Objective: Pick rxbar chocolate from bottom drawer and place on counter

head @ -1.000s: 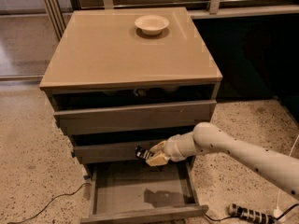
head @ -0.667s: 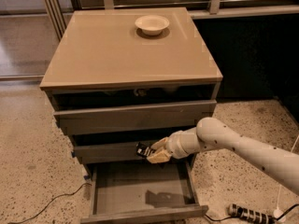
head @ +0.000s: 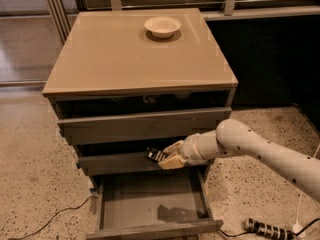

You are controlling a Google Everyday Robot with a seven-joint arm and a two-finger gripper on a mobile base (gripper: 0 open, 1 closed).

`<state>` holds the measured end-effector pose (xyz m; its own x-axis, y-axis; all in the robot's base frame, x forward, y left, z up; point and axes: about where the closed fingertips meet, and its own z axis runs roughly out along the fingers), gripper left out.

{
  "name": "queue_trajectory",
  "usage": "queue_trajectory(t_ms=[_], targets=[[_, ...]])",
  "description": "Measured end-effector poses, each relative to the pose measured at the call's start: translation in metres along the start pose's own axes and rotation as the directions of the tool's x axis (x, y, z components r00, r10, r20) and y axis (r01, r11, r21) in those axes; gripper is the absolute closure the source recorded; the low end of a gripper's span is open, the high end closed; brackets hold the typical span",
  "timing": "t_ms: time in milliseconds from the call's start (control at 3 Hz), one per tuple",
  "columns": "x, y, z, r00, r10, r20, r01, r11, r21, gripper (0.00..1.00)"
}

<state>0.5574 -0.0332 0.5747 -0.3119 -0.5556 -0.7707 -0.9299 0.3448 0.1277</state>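
The gripper [head: 164, 157] hangs over the pulled-out bottom drawer [head: 150, 208], its fingers [head: 173, 161] pinched on the rxbar chocolate [head: 155, 154], held clear of the tray so it can go up to the tabletop [head: 125, 59], where a bowl [head: 162, 26] sits far back

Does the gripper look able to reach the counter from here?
Probably yes: the gripper holds the rxbar chocolate outside the cabinet, above the bottom drawer; only a bowl sits far back on the counter.
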Motion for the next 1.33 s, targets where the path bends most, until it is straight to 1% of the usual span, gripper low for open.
queue_trajectory(t_ms=[333, 667, 1333], targets=[[-0.008, 0.004, -0.003, 1.000, 0.004, -0.004, -0.004, 1.0000, -0.008, 1.00], [-0.025, 0.010, -0.013, 1.000, 0.011, -0.009, -0.011, 0.9998, -0.017, 1.00], [-0.064, 0.019, -0.040, 1.000, -0.008, -0.019, 0.008, 1.0000, -0.003, 1.00]])
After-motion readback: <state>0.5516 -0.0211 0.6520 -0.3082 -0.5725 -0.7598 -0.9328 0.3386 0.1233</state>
